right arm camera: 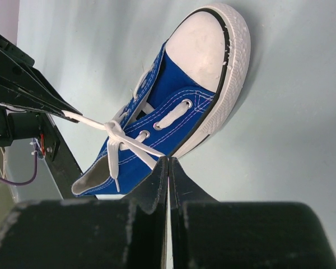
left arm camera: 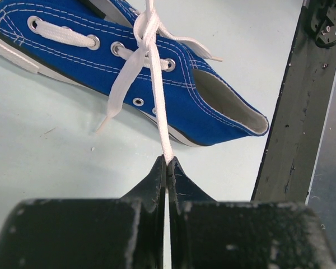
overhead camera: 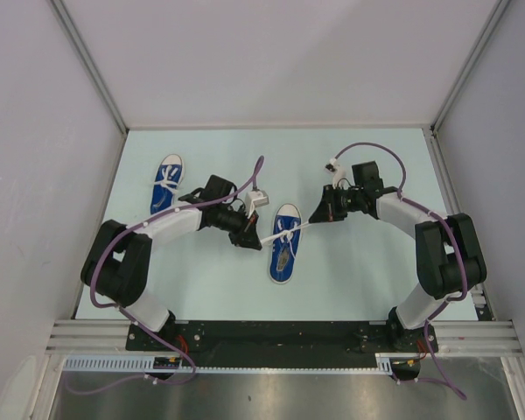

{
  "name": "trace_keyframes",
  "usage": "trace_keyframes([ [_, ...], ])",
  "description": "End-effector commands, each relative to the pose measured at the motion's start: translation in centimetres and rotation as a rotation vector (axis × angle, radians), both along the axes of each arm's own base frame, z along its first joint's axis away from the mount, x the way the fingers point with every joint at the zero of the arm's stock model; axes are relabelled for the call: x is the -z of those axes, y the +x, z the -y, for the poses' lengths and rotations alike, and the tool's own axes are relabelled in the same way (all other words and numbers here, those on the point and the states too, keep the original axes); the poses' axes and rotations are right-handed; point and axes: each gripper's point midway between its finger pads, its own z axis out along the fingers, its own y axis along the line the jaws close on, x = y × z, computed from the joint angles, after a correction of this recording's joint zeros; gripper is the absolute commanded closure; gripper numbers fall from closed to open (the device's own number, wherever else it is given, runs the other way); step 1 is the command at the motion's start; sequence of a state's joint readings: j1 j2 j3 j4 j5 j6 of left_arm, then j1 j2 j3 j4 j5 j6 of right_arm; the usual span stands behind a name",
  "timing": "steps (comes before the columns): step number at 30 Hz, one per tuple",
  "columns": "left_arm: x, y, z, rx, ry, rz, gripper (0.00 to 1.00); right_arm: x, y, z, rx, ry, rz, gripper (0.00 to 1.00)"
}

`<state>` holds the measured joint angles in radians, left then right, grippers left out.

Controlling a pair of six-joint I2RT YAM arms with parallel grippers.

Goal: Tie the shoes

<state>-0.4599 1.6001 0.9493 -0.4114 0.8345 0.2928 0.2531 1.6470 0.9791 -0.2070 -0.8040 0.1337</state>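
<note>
Blue sneaker (overhead camera: 283, 249) mid-table, white laces (left arm camera: 158, 101) knotted and pulled taut sideways, second sneaker (overhead camera: 167, 184) far-left

This is a robotics lab test cell. A pale table (overhead camera: 201, 289) sits boxed in by plain white walls (overhead camera: 35, 131) at 9, 12 and 3 o'clock, joined by bare metal posts (overhead camera: 87, 61). At 6 o'clock a left arm (overhead camera: 171, 223) and a right arm (overhead camera: 402, 210) stand bolted to a black plate (overhead camera: 280, 346) on an aluminium rail (overhead camera: 87, 332). Purple cables (overhead camera: 372, 146) loop loose, and a slotted cable duct (overhead camera: 245, 369) runs below.
</note>
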Motion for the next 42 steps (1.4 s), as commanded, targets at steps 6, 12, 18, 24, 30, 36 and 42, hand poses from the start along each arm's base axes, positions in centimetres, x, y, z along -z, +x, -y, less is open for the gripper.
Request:
trace_keyframes([
  [6, 0.1, -0.1, -0.9, 0.016, 0.017, 0.034, 1.00, 0.5, 0.9, 1.4, 0.016, -0.066, 0.065, 1.00],
  [12, 0.9, -0.1, -1.1, 0.015, 0.031, 0.029, 1.00, 1.1, 1.1, 2.4, 0.028, -0.092, 0.059, 1.00],
  [18, 1.7, 0.0, -1.2, 0.015, 0.047, 0.022, 1.00, 1.7, 0.7, 2.6, 0.022, -0.098, 0.046, 1.00],
  [24, 2.6, 0.1, -1.5, 0.010, 0.069, 0.022, 1.00, 2.0, 0.0, 2.4, 0.014, -0.092, 0.029, 1.00],
  [30, 2.0, 0.7, -0.6, 0.008, 0.036, 0.006, 1.00, 0.3, -1.0, 0.0, -0.041, -0.026, 0.045, 1.00],
  [36, 1.1, 1.3, 0.0, 0.005, 0.001, 0.022, 0.77, -0.8, -1.5, -1.2, -0.059, 0.004, 0.056, 1.00],
  [42, -4.0, 2.0, -0.3, -0.013, -0.143, 0.196, 0.50, -1.1, -1.3, -1.1, -0.054, 0.008, 0.069, 1.00],
])
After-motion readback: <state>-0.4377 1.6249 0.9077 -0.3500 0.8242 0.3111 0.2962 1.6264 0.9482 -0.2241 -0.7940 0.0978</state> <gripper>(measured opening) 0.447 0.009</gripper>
